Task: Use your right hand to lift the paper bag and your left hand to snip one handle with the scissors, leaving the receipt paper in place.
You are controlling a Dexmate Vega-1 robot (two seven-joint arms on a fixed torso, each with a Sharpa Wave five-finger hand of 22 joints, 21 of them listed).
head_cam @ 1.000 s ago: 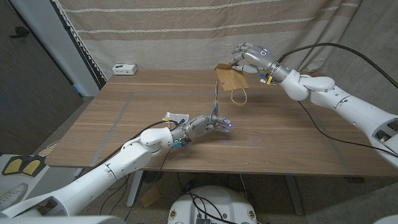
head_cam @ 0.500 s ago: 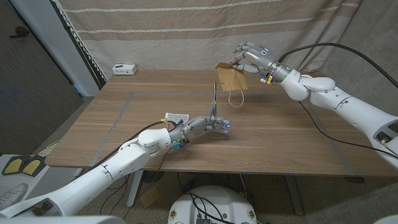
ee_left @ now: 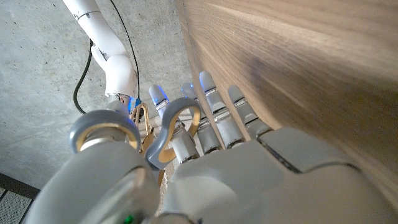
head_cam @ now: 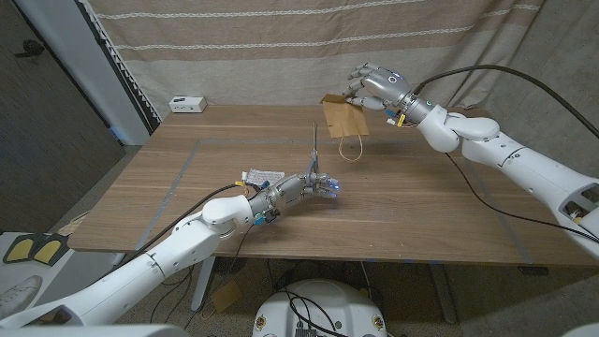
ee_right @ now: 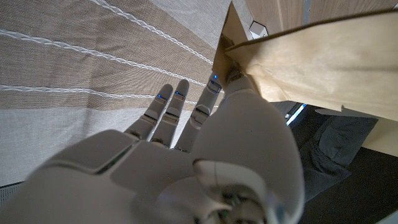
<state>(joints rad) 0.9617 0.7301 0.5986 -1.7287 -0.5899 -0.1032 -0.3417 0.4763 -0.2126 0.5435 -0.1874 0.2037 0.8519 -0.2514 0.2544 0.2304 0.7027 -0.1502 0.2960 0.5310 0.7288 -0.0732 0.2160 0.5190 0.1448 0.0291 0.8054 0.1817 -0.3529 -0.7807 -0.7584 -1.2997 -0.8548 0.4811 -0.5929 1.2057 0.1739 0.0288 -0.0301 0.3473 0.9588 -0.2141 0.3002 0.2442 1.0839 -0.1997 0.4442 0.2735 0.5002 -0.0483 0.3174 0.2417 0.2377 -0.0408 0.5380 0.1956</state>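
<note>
Striped beige curtain hung behind the wooden tabletop point(head_cam: 421, 201). Our right hand point(head_cam: 374, 86) pinched the paper bag point(head_cam: 345, 118) by its top edge, lifted clear over the far side, one handle point(head_cam: 352, 149) dangling below. Our left hand point(head_cam: 314, 185) gripped the scissors point(head_cam: 316, 150), blades upright, close to the bag, with the receipt paper point(head_cam: 263, 175) just beside it. We judged the risks: the arm dragging the receipt, or blades missing the loose loop. No legible writing.

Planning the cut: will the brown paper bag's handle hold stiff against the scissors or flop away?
Probably flop: the thin looped handle dangles freely below the brown paper bag. The bag seems light, hanging from the right hand by one edge, so it may swing.
</note>
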